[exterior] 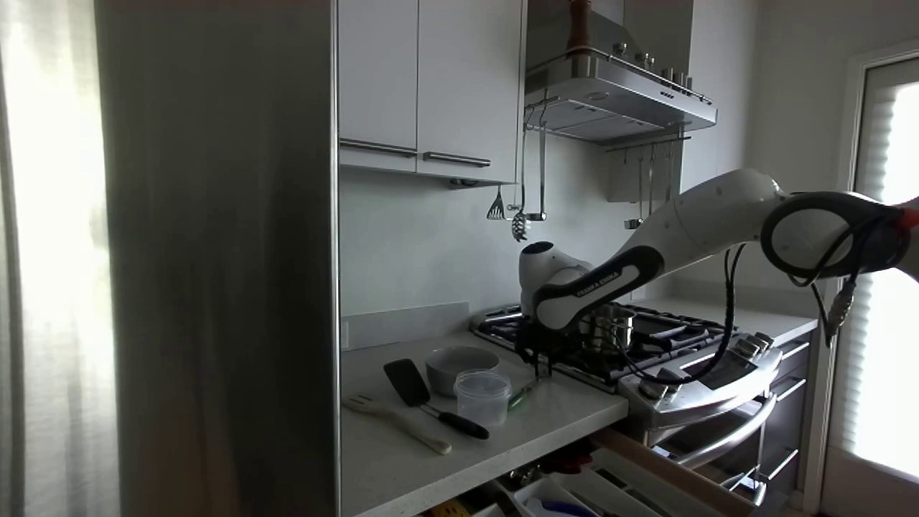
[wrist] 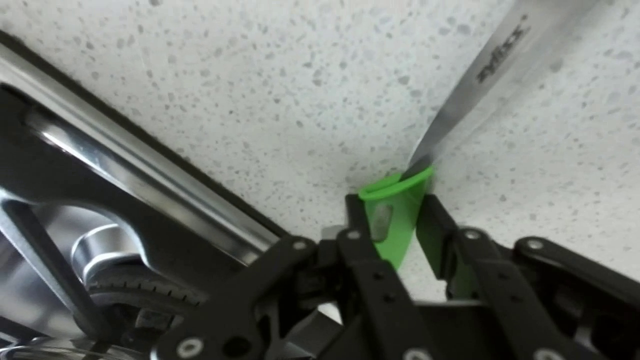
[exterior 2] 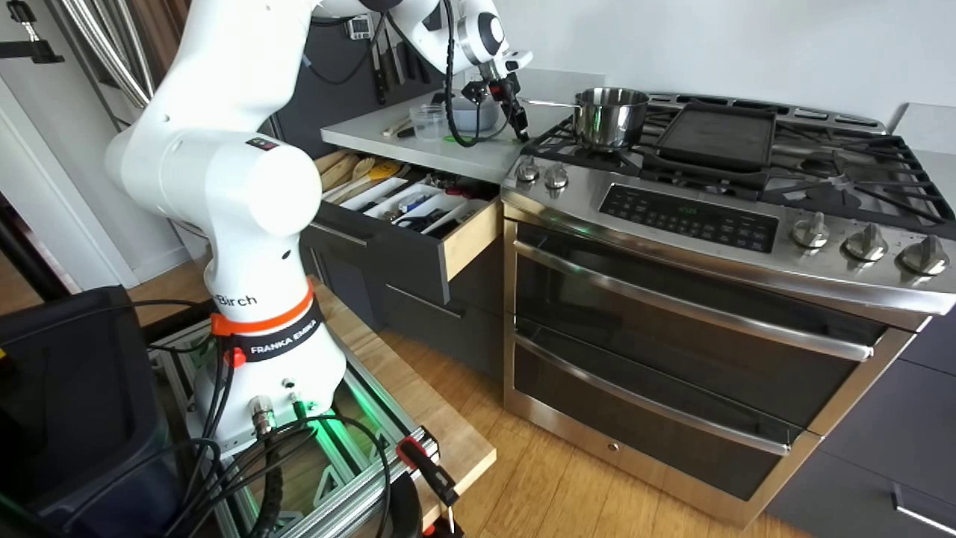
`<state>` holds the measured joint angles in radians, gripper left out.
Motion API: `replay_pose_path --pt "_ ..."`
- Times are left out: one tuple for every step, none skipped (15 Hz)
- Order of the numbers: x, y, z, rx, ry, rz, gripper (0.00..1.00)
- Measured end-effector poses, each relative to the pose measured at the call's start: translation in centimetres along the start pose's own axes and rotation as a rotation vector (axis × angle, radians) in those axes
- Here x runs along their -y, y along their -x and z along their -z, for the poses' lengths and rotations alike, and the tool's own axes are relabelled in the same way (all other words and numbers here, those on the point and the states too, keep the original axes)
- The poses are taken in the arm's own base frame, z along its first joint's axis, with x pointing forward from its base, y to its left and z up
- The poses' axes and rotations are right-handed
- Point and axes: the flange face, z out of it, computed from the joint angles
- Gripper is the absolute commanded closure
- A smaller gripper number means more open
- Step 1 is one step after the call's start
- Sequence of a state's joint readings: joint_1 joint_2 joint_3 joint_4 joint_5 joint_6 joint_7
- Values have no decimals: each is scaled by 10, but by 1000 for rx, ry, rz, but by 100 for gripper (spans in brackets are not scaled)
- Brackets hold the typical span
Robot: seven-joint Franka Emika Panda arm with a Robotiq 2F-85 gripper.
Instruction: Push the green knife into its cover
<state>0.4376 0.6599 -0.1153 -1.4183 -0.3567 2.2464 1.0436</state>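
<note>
In the wrist view the green knife's grey blade (wrist: 482, 82) lies over the speckled counter, and its tip is inside the mouth of the green cover (wrist: 404, 220). Most of the blade is outside the cover. The handle is out of the wrist view; in an exterior view the green handle (exterior: 523, 396) lies on the counter beside a clear tub. My gripper (wrist: 392, 202) has its fingers on both sides of the cover, close to the mouth, and appears shut on it. In both exterior views the gripper (exterior: 543, 371) (exterior 2: 521, 138) is low at the counter, beside the stove; the cover is hard to see there.
The stove edge (wrist: 125, 155) runs close beside the gripper. A steel pot (exterior 2: 610, 123) stands on the stove. A clear tub (exterior: 482, 402), grey bowl (exterior: 459, 366), black spatula (exterior: 408, 383) and wooden fork (exterior: 402, 418) are on the counter. An open drawer (exterior 2: 396, 239) juts out below.
</note>
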Motion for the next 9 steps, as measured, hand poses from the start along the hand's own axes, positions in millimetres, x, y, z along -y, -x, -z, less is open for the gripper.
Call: replay_pose_path --pt "0 1 1 5 7 -10 92" --pt "0 3 2 10 15 -20 92" --pt "0 4 3 15 24 -30 92" --pt "0 6 4 21 32 -39 92" --pt "0 8 5 26 39 -48 92" --pt "1 10 6 34 47 -56 92" --pt "2 13 6 42 54 -62 92" --pt "2 15 7 47 59 -68 92" --pt "3 17 8 51 63 -75 92"
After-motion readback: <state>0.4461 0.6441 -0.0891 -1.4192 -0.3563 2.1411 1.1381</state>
